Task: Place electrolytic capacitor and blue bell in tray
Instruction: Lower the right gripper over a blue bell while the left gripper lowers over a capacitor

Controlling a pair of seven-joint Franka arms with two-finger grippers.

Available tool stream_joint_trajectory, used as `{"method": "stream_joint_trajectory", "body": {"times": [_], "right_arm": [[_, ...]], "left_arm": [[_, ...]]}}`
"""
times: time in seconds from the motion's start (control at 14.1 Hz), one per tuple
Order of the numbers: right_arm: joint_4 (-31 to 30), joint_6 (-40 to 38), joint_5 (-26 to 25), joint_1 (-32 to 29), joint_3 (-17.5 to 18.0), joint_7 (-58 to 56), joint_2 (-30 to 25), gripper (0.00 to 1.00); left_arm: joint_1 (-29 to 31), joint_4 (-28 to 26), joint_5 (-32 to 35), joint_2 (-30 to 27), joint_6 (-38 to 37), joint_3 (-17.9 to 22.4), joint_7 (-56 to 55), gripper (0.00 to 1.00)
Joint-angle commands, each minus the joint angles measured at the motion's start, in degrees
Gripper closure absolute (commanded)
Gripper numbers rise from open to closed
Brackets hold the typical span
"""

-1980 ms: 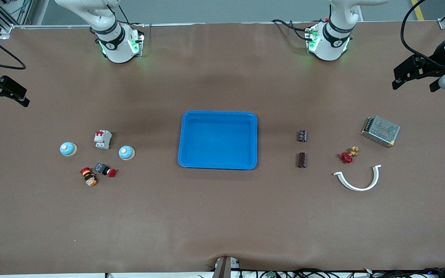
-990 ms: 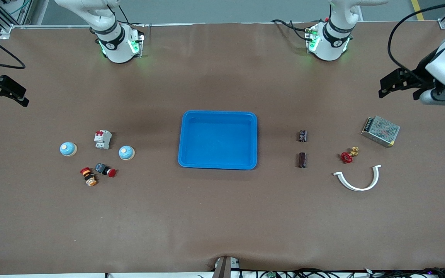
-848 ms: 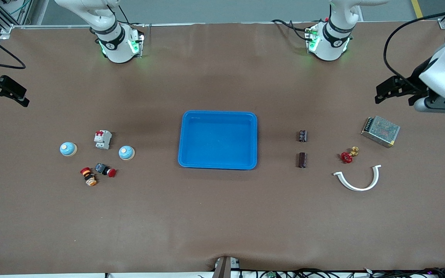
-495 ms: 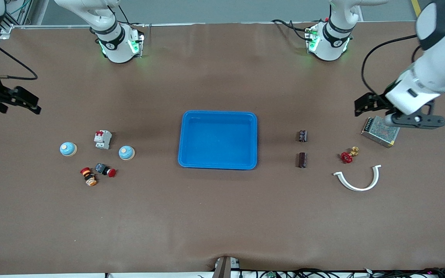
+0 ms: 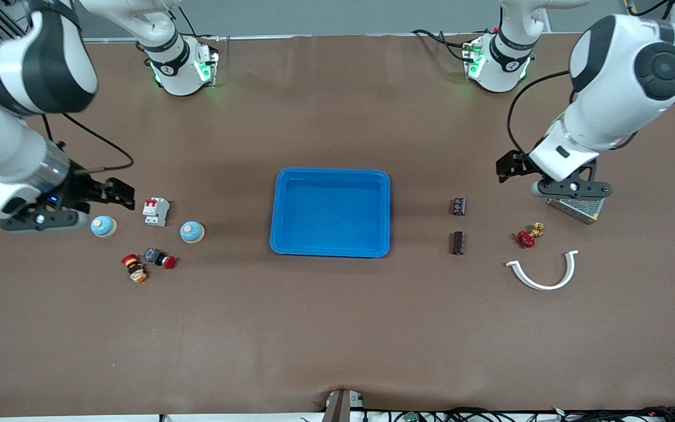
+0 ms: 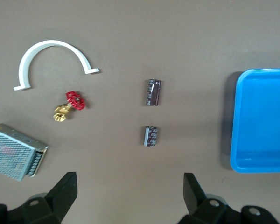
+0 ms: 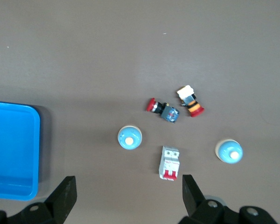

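The bright blue tray (image 5: 330, 176) lies mid-table, empty; its edge also shows in the left wrist view (image 6: 263, 121) and the right wrist view (image 7: 11, 149). Two dark electrolytic capacitors (image 5: 459, 206) (image 5: 459, 242) lie beside it toward the left arm's end (image 6: 151, 136) (image 6: 153, 92). Two blue bells (image 5: 192, 232) (image 5: 104, 226) stand toward the right arm's end (image 7: 129, 137) (image 7: 229, 151). My left gripper (image 5: 569, 189) (image 6: 130, 196) hangs open and empty over the power supply's edge. My right gripper (image 5: 44, 221) (image 7: 129, 193) hangs open and empty beside the outer bell.
A metal power supply (image 5: 580, 206), a red-handled brass valve (image 5: 528, 235) and a white curved clamp (image 5: 542, 272) lie toward the left arm's end. A white circuit breaker (image 5: 156, 211), a red push button (image 5: 160, 258) and an orange-black switch (image 5: 134, 268) lie by the bells.
Both arms have swung in from the table's ends and come lower: the left gripper to the power supply, the right gripper to the outer bell. No object has moved.
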Motion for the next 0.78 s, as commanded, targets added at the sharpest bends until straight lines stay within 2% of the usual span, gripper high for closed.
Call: {"method": "stream_joint_trajectory", "body": {"times": [0.0, 0.42, 0.71], "right_arm": [[0.8, 2.0, 0.6, 1.9, -0.5, 0.5, 4.2, 0.0], [0.2, 4.5, -0.1, 4.2, -0.5, 0.4, 11.1, 0.0], [-6.4, 11.8, -0.2, 3.9, -0.5, -0.3, 11.4, 0.0]], "left_arm": [[0.6, -7.6, -0.3, -3.3, 6.3, -1.9, -2.6, 0.0], [0.2, -15.4, -0.2, -2.5, 17.0, -3.6, -6.1, 0.0], [0.2, -21.2, 1.2, -1.6, 25.1, -5.0, -9.4, 0.0]]}}
